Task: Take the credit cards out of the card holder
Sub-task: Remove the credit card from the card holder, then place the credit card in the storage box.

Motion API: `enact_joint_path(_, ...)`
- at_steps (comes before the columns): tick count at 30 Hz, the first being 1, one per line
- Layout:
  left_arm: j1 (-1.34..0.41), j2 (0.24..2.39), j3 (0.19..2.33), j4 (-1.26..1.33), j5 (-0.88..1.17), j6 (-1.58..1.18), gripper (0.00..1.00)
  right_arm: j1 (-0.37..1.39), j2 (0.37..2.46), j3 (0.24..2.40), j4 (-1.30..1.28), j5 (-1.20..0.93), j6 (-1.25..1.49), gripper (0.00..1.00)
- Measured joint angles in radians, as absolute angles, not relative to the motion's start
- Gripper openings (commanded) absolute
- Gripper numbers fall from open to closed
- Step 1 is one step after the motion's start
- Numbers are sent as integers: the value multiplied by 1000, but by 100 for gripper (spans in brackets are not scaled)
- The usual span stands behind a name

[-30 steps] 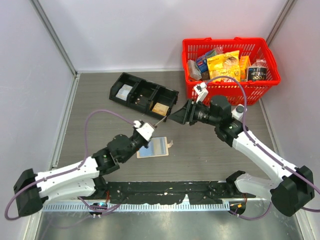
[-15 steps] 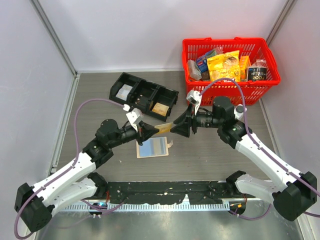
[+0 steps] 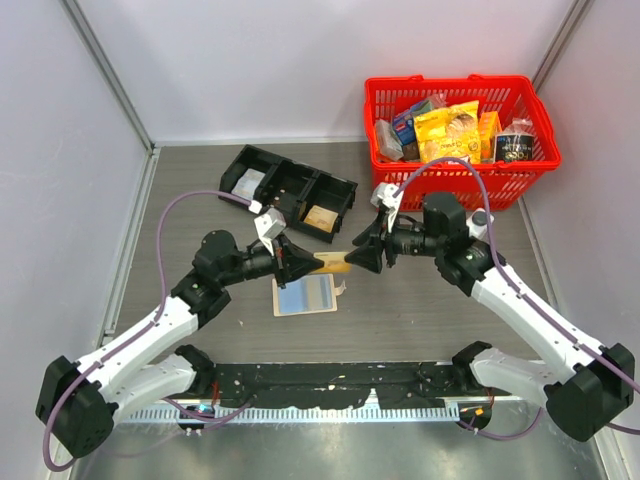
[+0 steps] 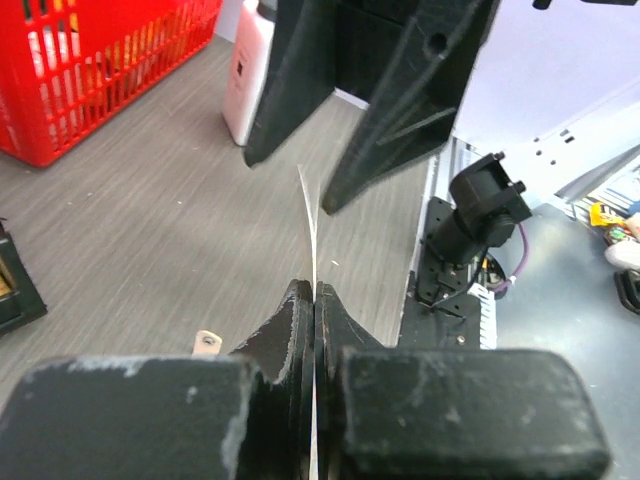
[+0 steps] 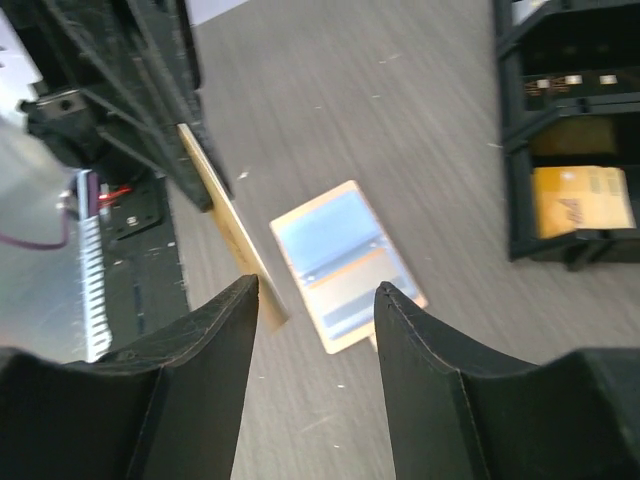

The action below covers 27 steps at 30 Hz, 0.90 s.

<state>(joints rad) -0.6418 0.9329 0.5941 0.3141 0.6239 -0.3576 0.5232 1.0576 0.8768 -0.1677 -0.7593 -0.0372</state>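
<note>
The card holder (image 3: 305,295) lies open on the table, light blue inner faces up; it also shows in the right wrist view (image 5: 345,265). My left gripper (image 3: 310,263) is shut on a yellowish credit card (image 3: 332,264) and holds it in the air above the holder. In the left wrist view the card (image 4: 311,225) is edge-on between the shut left gripper (image 4: 315,290). My right gripper (image 3: 353,256) is open, and the card's free end (image 5: 232,238) sits at its mouth, close to one finger (image 5: 215,330). The right gripper (image 5: 318,290) holds nothing.
A black three-compartment tray (image 3: 288,190) with white and tan-orange packets stands behind the grippers; it also shows in the right wrist view (image 5: 570,130). A red basket (image 3: 458,130) full of packets stands at the back right. Walls close in left, back and right.
My left gripper stayed in the air near the right gripper with the yellowish card and turned it. The right gripper turned and came up to the card's free end.
</note>
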Motion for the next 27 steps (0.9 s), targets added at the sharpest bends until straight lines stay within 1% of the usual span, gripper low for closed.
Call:
enact_joint_path(5,-635,928,594,318,654,-369,0,515,1013,875,-169,-677,-60,56)
enact_joint_path(10,-629,926,594,319,669,-379,0,514,1025,875,-165,-764,-58,52)
enact_joint_path(13,-628,927,594,326,683,-387,0,514,1060,875,-165,-831,-47,47)
enact_joint_path(15,-628,928,594,332,686,-389,0,514,1081,875,-164,-869,-40,38)
enact_joint_path(16,-628,931,595,339,691,-390,0,514,1088,875,-164,-884,-38,29)
enact_joint_path(17,-628,933,595,344,693,-391,0,514,1092,875,-164,-895,-33,24)
enact_joint_path(18,-628,936,595,346,694,-391,0,514,1094,875,-163,-905,-31,15)
enact_joint_path(19,-628,939,595,348,694,-391,0,514,1095,875,-162,-915,-28,11)
enact_joint_path(20,-628,941,595,347,693,-390,0,514,1095,875,-160,-923,-27,3)
enact_joint_path(21,-628,943,595,347,690,-389,3,514,1095,875,-161,-932,-23,1)
enact_joint_path(22,-625,945,595,344,685,-386,9,514,1095,875,-160,-939,-24,1)
enact_joint_path(23,-620,945,597,335,679,-385,19,514,1095,875,-159,-945,-22,1)
enact_joint_path(25,-617,944,604,313,661,-377,32,514,1098,876,-159,-948,-20,1)
enact_joint_path(27,-613,938,616,263,610,-364,50,512,1108,880,-159,-945,-17,1)
